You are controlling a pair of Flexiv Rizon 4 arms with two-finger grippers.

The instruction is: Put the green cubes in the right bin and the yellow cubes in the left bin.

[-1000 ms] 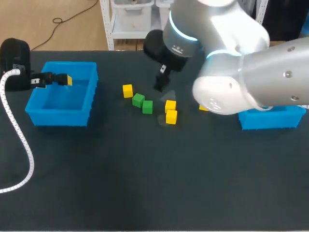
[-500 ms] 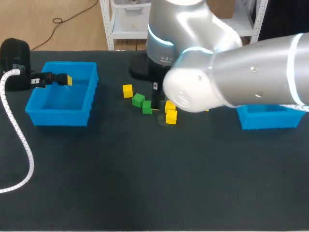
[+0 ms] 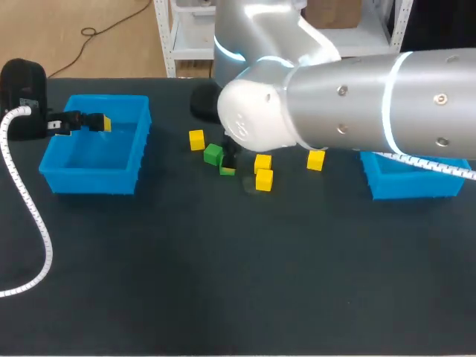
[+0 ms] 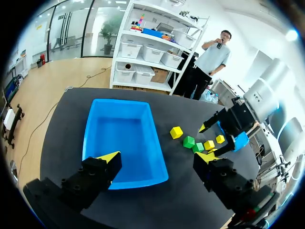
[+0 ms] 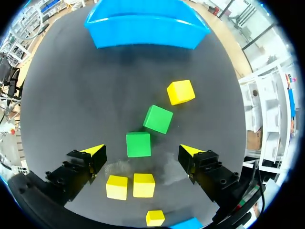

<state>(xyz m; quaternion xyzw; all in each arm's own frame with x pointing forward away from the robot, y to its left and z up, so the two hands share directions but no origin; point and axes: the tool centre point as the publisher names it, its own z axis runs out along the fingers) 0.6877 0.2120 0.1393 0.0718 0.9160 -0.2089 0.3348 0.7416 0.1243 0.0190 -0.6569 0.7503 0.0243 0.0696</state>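
Two green cubes lie mid-table among several yellow cubes. My right gripper hangs open just above them. The nearer green cube lies between its spread fingers, untouched by either. In the head view the right arm hides that gripper and part of this cube. My left gripper is open and holds nothing above the back left of the left blue bin. The right blue bin stands at the table's right.
A white corrugated cable trails over the table's left side. A pair of yellow cubes lies just to the right of the right gripper's fingers, and another yellow cube lies to the left of them toward the left bin.
My right arm has swung left and down across the cubes, bringing its gripper over the green ones and uncovering the yellow cube at the right. The left arm has not moved.
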